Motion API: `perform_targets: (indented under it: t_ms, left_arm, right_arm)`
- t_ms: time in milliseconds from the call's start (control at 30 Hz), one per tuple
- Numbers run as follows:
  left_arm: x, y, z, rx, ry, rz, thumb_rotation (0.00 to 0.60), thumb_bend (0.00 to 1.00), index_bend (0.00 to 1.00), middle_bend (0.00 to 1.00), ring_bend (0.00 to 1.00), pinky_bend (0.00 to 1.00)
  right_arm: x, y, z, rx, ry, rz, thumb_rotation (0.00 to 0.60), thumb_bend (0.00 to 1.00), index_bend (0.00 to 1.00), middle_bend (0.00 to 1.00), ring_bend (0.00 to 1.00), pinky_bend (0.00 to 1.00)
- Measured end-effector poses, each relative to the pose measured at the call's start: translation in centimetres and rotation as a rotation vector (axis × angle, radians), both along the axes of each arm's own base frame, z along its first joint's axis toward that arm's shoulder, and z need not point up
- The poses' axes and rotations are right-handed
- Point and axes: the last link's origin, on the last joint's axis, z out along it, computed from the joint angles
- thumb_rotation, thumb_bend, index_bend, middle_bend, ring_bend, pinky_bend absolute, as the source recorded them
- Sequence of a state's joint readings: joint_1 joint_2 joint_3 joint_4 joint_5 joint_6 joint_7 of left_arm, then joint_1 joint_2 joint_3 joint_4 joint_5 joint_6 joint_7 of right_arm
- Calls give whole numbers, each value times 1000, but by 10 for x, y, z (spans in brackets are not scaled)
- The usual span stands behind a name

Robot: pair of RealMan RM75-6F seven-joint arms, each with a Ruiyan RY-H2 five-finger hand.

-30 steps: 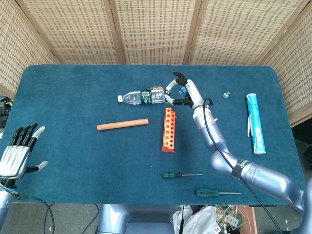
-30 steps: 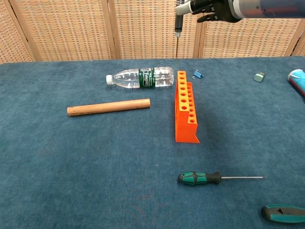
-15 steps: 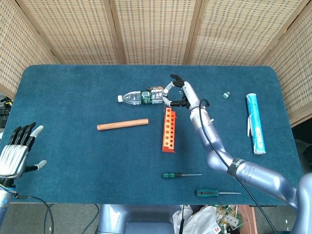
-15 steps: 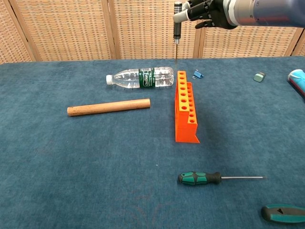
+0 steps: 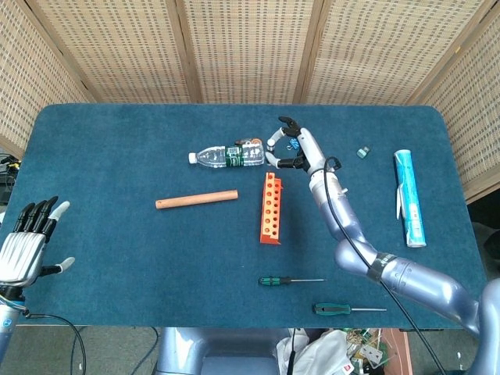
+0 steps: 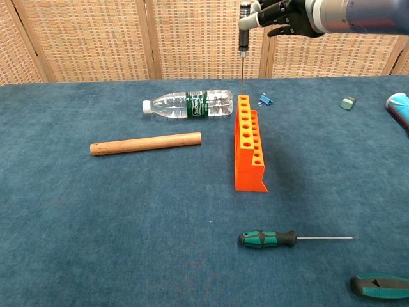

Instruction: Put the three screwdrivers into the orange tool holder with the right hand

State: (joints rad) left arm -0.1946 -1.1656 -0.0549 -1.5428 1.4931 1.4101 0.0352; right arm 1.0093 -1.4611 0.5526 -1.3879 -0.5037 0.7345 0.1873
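My right hand (image 5: 293, 147) (image 6: 281, 13) holds a screwdriver (image 6: 243, 35) upright, tip down, just above the far end of the orange tool holder (image 5: 270, 207) (image 6: 248, 152). The shaft tip hangs a little above the holder's far holes. A second screwdriver with a green and black handle (image 5: 288, 280) (image 6: 291, 239) lies on the table in front of the holder. The third screwdriver (image 5: 348, 309) (image 6: 379, 286) lies nearer the front edge, to the right. My left hand (image 5: 30, 246) hovers open at the table's left front corner, holding nothing.
A clear water bottle (image 5: 227, 155) (image 6: 188, 104) lies just left of the holder's far end. A wooden dowel (image 5: 196, 200) (image 6: 146, 143) lies to the left. A small blue clip (image 6: 264, 100), a small grey-green block (image 5: 363, 152) (image 6: 347, 103) and a blue tube (image 5: 409, 198) sit to the right.
My right hand has shifted slightly right with the screwdriver, bringing the tip over the holder's far end. My left hand has barely moved.
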Motion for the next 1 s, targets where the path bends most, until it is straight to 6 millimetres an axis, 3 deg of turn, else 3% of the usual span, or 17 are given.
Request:
perform_targets:
  t_ms: [500,1000]
  left_arm:
    - [-1,1,-1,-5,2,3,600,0,0,0,0,0]
    - [-3,3,-1,-4,3,12,600,0,0,0,0,0]
  right_arm:
    - [-3,-3,-4,-1,14,-8,600,434,635,70,0,0]
    - [-13,-7,-23,23,40,-23,600,434,636,70,0,0]
